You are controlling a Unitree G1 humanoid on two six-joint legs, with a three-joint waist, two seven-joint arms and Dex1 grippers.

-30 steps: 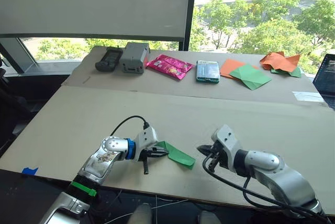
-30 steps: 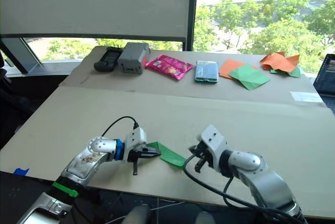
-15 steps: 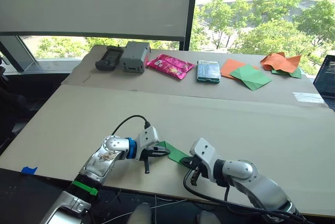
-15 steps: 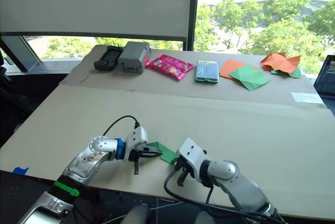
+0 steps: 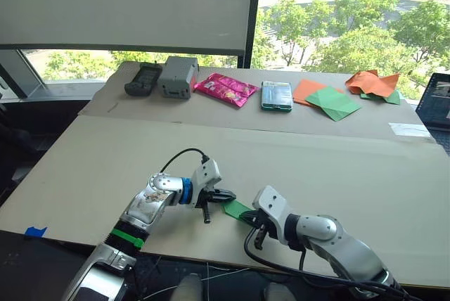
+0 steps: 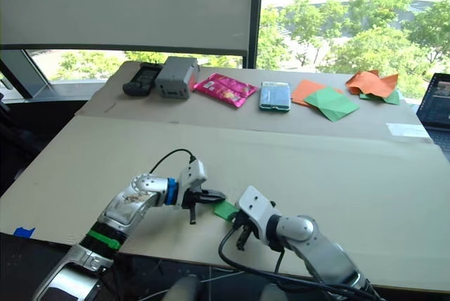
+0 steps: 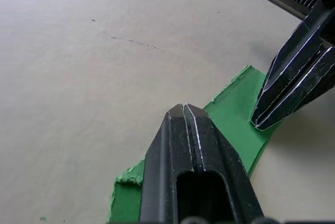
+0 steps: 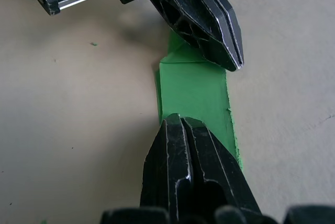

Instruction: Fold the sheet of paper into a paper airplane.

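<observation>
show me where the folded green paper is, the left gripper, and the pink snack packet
folded green paper (image 8: 194,85), right wrist view, bare flat middle.
left gripper (image 7: 182,110), left wrist view, closed fingertips.
pink snack packet (image 5: 226,89), left eye view, packet's middle.

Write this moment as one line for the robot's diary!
left pincer: shut, on top of green paper | right pincer: shut, on top of same paper | paper: folded, on table

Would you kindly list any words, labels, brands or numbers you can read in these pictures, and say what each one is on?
No text can be read in any view.
Pink snack packet at the table's far edge: its print is too small to read.
Clear-wrapped teal packet beside it: label too blurred to read.
Grey box-shaped device and dark handset-like device: no legible markings.
Folded bright green paper between the two grippers: blank.
</observation>
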